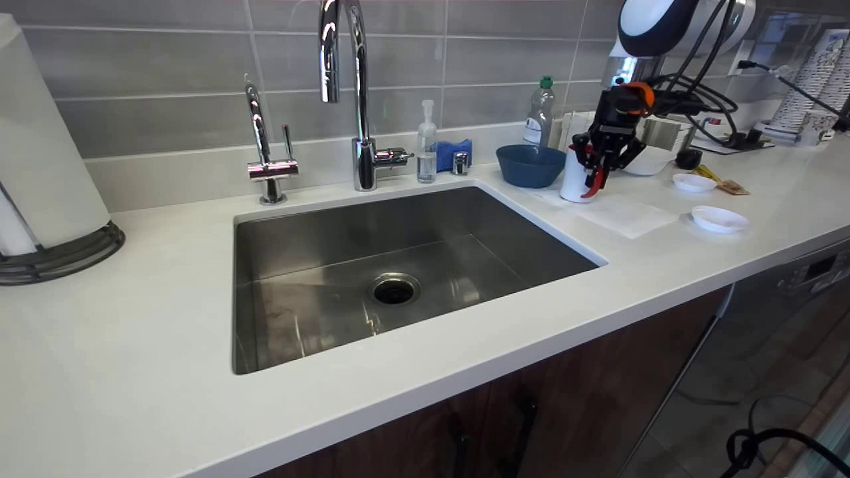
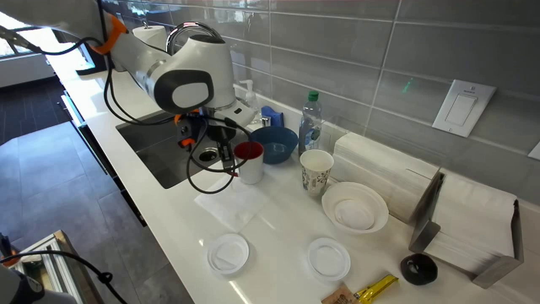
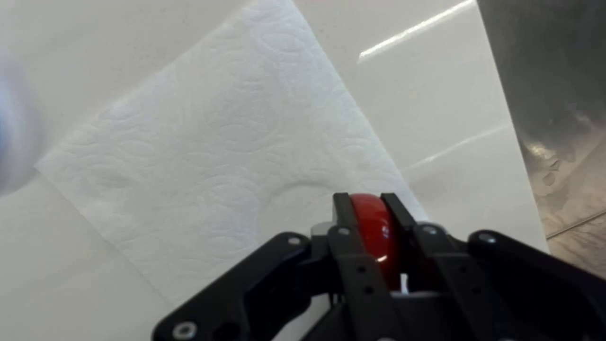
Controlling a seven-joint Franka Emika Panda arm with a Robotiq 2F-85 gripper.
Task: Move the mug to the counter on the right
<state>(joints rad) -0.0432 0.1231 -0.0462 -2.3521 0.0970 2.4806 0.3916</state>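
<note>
The tool (image 3: 366, 199) pinches the handle (image 3: 374, 227) of the mug (image 2: 253, 172), which is upright between tool and bowl (image 2: 277, 154); whether it touches the tabletop (image 2: 276, 230) I cannot tell. Carried from that side, it will probably tilt.

Bright overall. Window (image 2: 36, 37) blows out in an exterior view, washing the far surface (image 2: 276, 253) white; tiles (image 2: 329, 42) reflect soft light. In an exterior view, sink (image 1: 451, 255) reads dark with streaky reflections, and paper roll (image 1: 46, 133) looks skewed at the edge. Wrist view: hard glare streaks, white glints on mug (image 3: 374, 227), tool (image 3: 369, 208) near-black, left-edge white object (image 3: 19, 132) out of focus.
</note>
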